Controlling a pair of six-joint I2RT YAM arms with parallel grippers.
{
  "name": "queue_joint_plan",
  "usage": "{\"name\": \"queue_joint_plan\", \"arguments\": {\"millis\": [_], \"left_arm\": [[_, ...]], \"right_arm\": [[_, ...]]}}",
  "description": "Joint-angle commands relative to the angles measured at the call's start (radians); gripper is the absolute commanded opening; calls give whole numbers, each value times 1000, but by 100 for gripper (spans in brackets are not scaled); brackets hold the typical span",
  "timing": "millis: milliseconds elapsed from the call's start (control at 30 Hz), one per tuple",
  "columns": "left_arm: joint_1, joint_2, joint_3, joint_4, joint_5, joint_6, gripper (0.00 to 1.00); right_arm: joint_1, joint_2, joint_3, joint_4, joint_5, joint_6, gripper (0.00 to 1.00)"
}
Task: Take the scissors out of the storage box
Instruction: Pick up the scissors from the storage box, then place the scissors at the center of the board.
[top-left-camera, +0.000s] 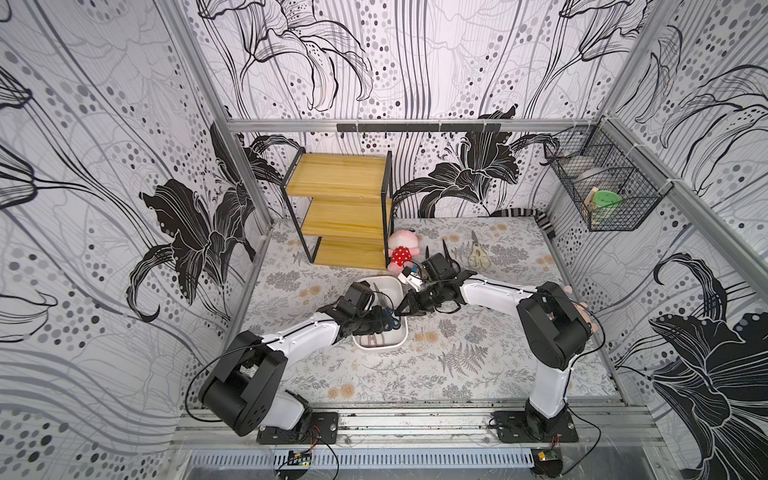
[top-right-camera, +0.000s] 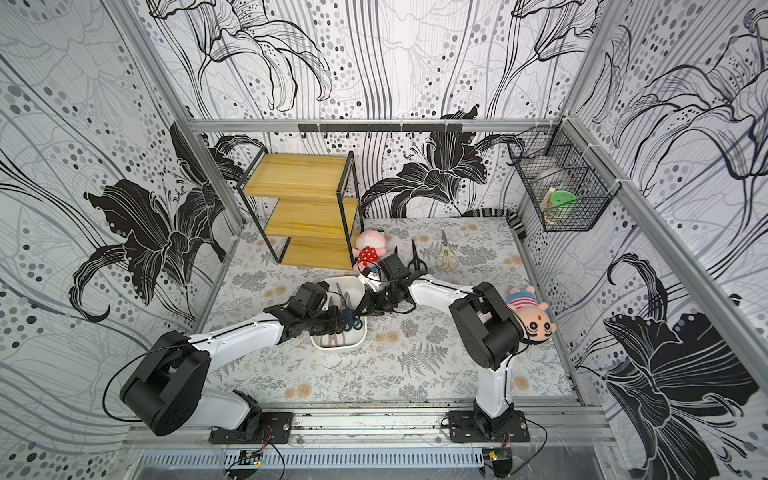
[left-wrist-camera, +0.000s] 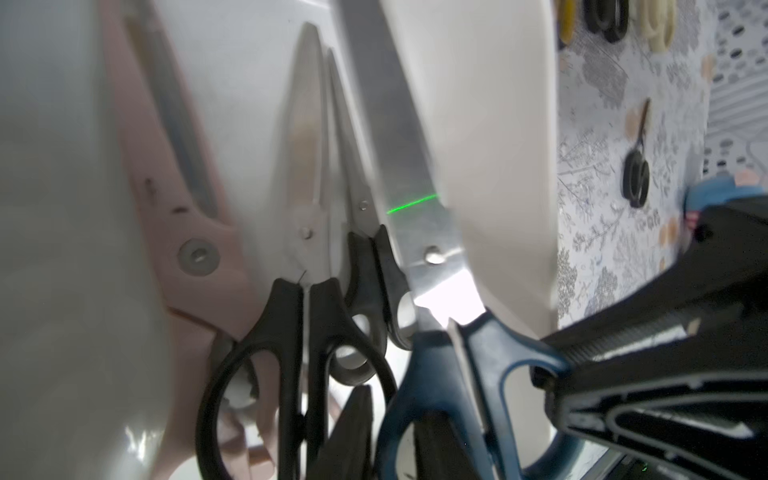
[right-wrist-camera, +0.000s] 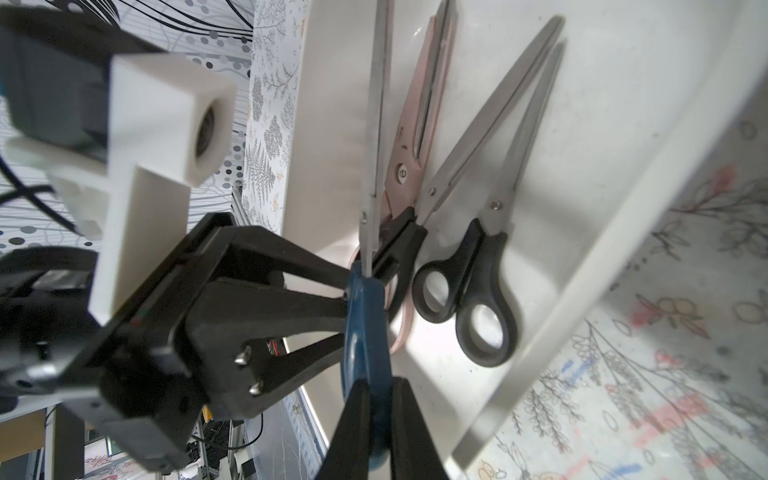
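The white storage box (top-left-camera: 380, 351) (right-wrist-camera: 582, 266) sits mid-table. A pale pink pair (left-wrist-camera: 183, 216) and black-handled pairs (right-wrist-camera: 469, 291) lie in it. The blue scissors (left-wrist-camera: 436, 374) (right-wrist-camera: 365, 316) stand lifted at the middle of the box's right side. My right gripper (right-wrist-camera: 384, 399) (top-left-camera: 401, 309) is shut on their blue handle. My left gripper (left-wrist-camera: 397, 440) (right-wrist-camera: 347, 316) is slightly open, its fingers on either side of the same handle. On the table beyond the box lie a cream-handled pair (top-left-camera: 478, 255) and a black pair (top-right-camera: 415, 257).
A wooden shelf (top-left-camera: 345, 208) stands at the back, with a plush doll in a red dress (top-left-camera: 401, 249) beside it. A second plush (top-right-camera: 532, 311) lies behind the right arm. A black wire basket (top-left-camera: 602, 187) hangs on the right wall.
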Motion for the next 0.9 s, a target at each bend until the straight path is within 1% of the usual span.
{"name": "queue_joint_plan", "arguments": {"millis": [0, 333, 400, 500, 567, 733, 800, 867], "left_arm": [[6, -12, 3, 52, -4, -5, 34], [26, -36, 18, 21, -14, -6, 48], [33, -53, 30, 5, -11, -5, 53], [49, -84, 51, -32, -9, 3, 65], [61, -99, 65, -55, 15, 14, 66], [85, -111, 133, -142, 139, 68, 65], [86, -107, 173, -202, 148, 103, 65], [88, -120, 202, -240, 123, 123, 65]], "right_arm": [[14, 22, 25, -13, -32, -15, 5], [14, 21, 42, -22, -19, -17, 4], [14, 21, 46, -24, -15, -17, 4], [14, 19, 54, -22, -4, -15, 3], [14, 16, 60, -19, 10, -10, 3], [14, 11, 84, -13, 57, 7, 3], [14, 9, 92, -9, 77, 14, 3], [14, 5, 99, -7, 98, 20, 3]]}}
